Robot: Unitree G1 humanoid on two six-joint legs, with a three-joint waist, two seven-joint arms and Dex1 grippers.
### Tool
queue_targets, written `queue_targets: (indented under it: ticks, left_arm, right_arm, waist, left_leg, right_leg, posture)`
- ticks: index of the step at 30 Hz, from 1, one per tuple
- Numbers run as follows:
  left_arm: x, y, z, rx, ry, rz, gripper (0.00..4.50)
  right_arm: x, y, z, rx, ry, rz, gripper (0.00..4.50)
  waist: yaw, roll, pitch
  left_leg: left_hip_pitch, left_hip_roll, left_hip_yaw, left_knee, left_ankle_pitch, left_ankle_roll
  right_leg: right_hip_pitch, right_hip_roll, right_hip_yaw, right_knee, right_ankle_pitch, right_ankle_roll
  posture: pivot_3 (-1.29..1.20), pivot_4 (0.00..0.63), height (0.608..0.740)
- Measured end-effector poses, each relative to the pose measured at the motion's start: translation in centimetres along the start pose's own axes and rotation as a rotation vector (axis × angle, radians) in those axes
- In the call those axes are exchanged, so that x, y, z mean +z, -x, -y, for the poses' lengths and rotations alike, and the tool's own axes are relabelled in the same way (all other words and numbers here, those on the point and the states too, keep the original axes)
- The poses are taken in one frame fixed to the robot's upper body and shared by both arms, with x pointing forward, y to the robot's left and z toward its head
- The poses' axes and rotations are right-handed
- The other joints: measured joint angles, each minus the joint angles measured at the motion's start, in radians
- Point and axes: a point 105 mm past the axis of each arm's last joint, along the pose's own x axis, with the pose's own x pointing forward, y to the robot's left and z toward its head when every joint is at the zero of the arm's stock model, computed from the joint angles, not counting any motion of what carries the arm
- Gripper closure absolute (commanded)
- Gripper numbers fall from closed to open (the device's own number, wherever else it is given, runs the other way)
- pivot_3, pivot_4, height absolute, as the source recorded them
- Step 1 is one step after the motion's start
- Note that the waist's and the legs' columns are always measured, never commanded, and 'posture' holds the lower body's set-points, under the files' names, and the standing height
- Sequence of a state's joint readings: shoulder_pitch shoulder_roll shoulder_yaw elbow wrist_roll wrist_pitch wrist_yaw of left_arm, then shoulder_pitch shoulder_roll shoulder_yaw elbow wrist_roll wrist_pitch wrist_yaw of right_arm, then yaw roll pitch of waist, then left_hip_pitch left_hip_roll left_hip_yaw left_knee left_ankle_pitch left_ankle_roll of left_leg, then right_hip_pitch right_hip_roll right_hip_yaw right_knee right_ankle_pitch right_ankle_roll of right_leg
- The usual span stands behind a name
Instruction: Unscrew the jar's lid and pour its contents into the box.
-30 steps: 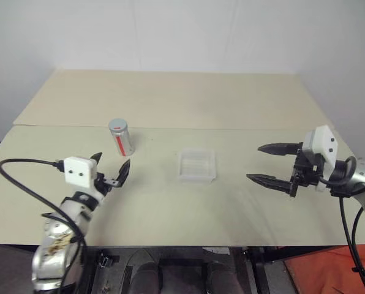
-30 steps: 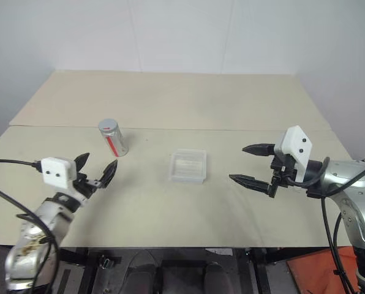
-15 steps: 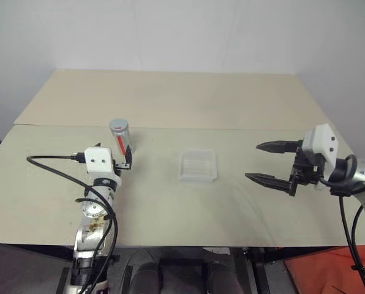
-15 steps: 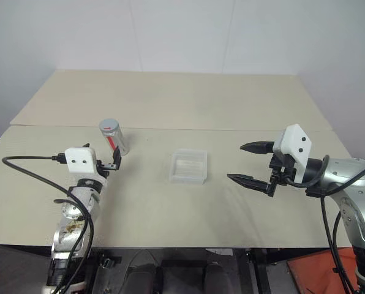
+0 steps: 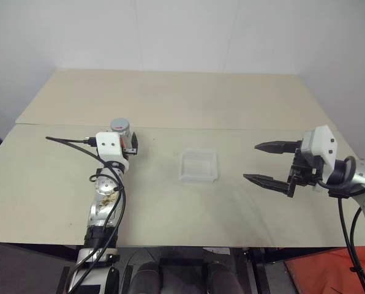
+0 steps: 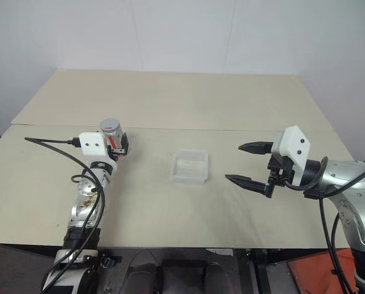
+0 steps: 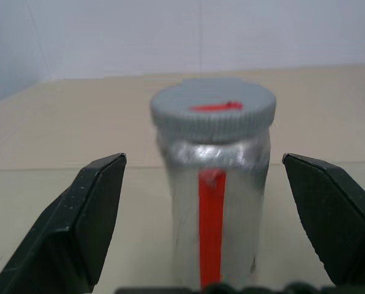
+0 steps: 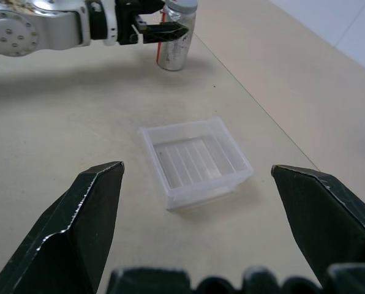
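The small upright silvery-grey jar (image 7: 216, 202) with the red stripe on its label is found standing on the pale tabletop (image 5: 170, 104), well to the left of the shallow clear plastic box (image 5: 198, 165). It is capped by the round grey ribbed lid (image 7: 213, 110) with a red mark on top.

Handling, as judged: a rigid, light can-sized body; smooth metallic wall likely slippery, so the body is best clamped at mid-height, below the cap. The ribbed rim of the lid offers the better purchase for turning. The box looks thin and light, easily nudged.

The left gripper (image 7: 213, 226) is held wide open with the jar between its fingers, neither finger touching, nothing held. The right gripper (image 5: 269, 164) is also spread wide and empty, hovering to the right of the box.

Against the earlier frame: the left gripper has been brought forward from short of the jar to straddle it. The right gripper is unchanged; jar and box are unmoved.
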State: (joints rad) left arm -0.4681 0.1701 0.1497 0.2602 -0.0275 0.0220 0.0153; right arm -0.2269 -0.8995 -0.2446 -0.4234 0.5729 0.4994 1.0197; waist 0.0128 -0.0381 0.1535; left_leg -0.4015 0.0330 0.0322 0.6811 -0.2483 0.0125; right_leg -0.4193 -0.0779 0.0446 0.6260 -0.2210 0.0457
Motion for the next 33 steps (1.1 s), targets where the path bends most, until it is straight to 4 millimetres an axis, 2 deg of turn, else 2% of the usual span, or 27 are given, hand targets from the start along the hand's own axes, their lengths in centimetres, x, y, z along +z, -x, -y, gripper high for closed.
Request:
queue_targets:
  ticks: [8, 9, 15, 18, 20, 22, 24, 29, 33]
  left_arm:
    - [-1.5, -1.1, 0.8, -0.007, 0.009, -0.049, 2.47]
    - [-1.5, -1.2, 0.7, -0.006, 0.010, -0.049, 2.64]
    - [-1.5, -1.3, 0.7, -0.014, 0.005, -0.039, 2.64]
    - [-1.2, -1.4, 0.9, -0.072, 0.005, -0.032, 2.64]
    - [-0.2, -1.4, 1.5, -0.184, 0.024, -0.010, 2.64]
    - [2.2, -0.9, 2.8, -0.378, 0.034, 0.045, 2.64]
    - [3.6, 0.0, 3.9, -0.584, 0.030, 0.047, 2.64]
    - [5.5, 2.5, 6.7, -1.036, 0.079, -0.008, 2.64]
    - [7.3, 3.2, 8.5, -1.240, 0.075, -0.005, 2.64]
  right_arm:
    - [0.0, -0.1, -0.1, -0.001, -0.002, 0.008, 0.00]
    - [0.0, -0.1, -0.2, -0.001, 0.001, 0.010, 0.00]
    - [0.5, -0.4, -0.6, -0.003, 0.000, 0.040, 0.00]
    - [0.7, -0.4, -0.7, -0.004, -0.001, 0.052, 0.00]
    - [0.8, -0.6, -0.7, -0.008, -0.001, 0.062, 0.00]
    - [1.3, -1.2, -0.7, -0.001, 0.005, 0.082, 0.00]
    - [2.2, -2.2, -0.5, 0.011, 0.018, 0.117, 0.00]
    - [5.0, -4.9, -0.1, 0.038, 0.024, 0.219, 0.00]
    - [6.7, -6.8, 0.0, 0.050, -0.031, 0.274, 0.00]
  waist:
    - [-0.001, 0.000, 0.000]
    - [-0.001, 0.000, 0.000]
    - [-0.001, 0.000, 0.000]
    - [-0.001, 0.000, 0.000]
    - [-0.002, 0.000, 0.000]
    - [-0.004, 0.000, 0.000]
    - [-0.011, 0.000, 0.000]
    - [-0.021, 0.000, 0.000]
    - [-0.018, 0.000, 0.000]
  left_leg:
    - [0.000, 0.000, 0.000, 0.000, 0.000, 0.000]
    - [0.000, 0.000, 0.000, 0.000, 0.000, 0.000]
    - [0.000, 0.000, 0.000, 0.000, 0.000, 0.000]
    - [-0.001, 0.000, 0.000, 0.000, 0.000, 0.000]
    - [-0.002, 0.000, 0.000, 0.000, 0.000, 0.000]
    - [-0.002, 0.000, 0.000, 0.000, 0.000, 0.000]
    - [-0.001, 0.000, 0.000, 0.000, 0.000, -0.001]
    - [-0.001, 0.001, 0.000, 0.000, 0.001, -0.001]
    - [-0.004, 0.000, -0.001, 0.001, 0.001, -0.001]
  right_leg:
    - [0.000, 0.000, 0.000, 0.000, 0.000, 0.000]
    - [0.000, 0.000, 0.000, 0.000, 0.000, 0.000]
    - [-0.001, 0.000, 0.000, 0.001, 0.000, 0.001]
    - [-0.001, 0.000, 0.000, 0.001, 0.000, 0.001]
    - [-0.002, 0.000, 0.000, 0.001, 0.000, 0.001]
    - [-0.002, 0.000, 0.000, 0.001, 0.000, 0.001]
    - [-0.002, 0.000, 0.000, 0.002, 0.001, 0.000]
    - [-0.002, 0.001, -0.001, 0.002, 0.000, 0.000]
    - [-0.003, 0.000, -0.002, 0.001, 0.000, 0.000]
  posture:
    - [0.00, 0.150, 0.740]
    - [0.00, 0.150, 0.740]
    - [0.00, 0.150, 0.740]
    - [0.00, 0.150, 0.740]
    - [0.00, 0.150, 0.740]
    - [0.00, 0.150, 0.740]
    - [0.00, 0.150, 0.740]
    - [0.00, 0.150, 0.740]
    - [0.00, 0.150, 0.740]
